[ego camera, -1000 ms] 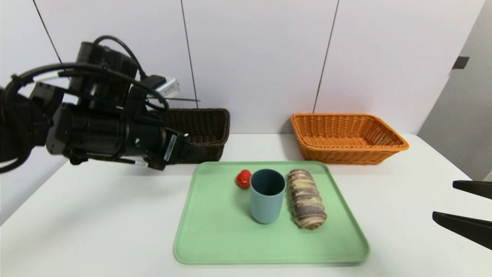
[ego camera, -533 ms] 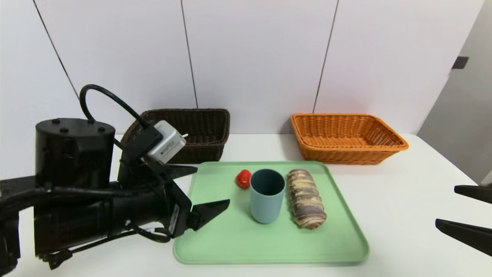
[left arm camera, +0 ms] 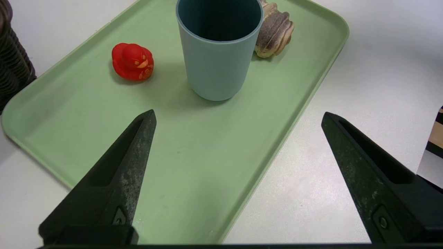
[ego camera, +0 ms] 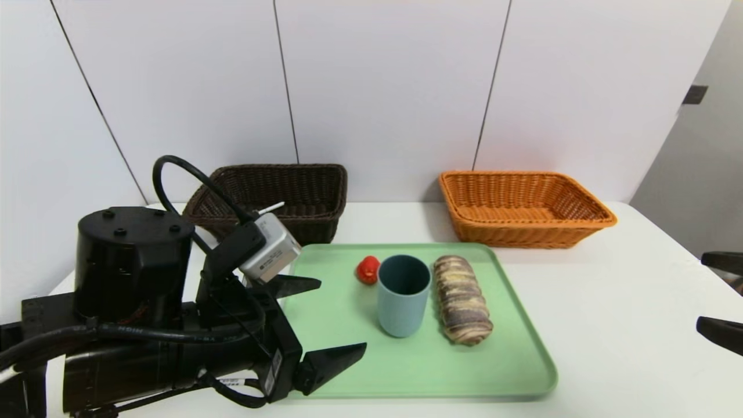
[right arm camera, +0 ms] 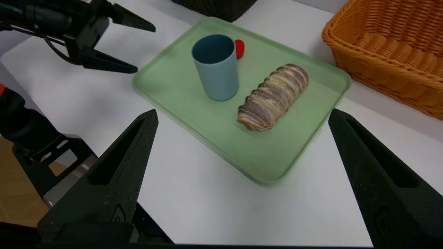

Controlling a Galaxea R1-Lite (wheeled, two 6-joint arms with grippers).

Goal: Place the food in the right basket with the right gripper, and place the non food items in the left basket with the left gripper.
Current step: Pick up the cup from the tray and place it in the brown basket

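A green tray [ego camera: 406, 371] holds a blue cup [ego camera: 403, 296], a small red duck toy [ego camera: 367, 270] just behind the cup's left side, and a striped bread roll [ego camera: 462, 299] to the cup's right. My left gripper [ego camera: 342, 316] hangs open and empty over the tray's near-left part, a short way left of the cup [left arm camera: 218, 52] and nearer me than the duck [left arm camera: 132, 61]. My right gripper [ego camera: 700, 292] stands open and empty at the table's right edge, well clear of the roll [right arm camera: 273, 97]. The dark brown left basket [ego camera: 278, 197] and the orange right basket [ego camera: 522, 206] stand at the back.
Both baskets sit against the white wall behind the tray. Bare white table [ego camera: 609, 302] lies between the tray and my right gripper. The left arm's bulky body [ego camera: 133, 325] covers the table's near-left corner.
My left arm has swung down from in front of the brown basket to the tray's near-left part, fingers open throughout. The right gripper has drawn back slightly to the right.
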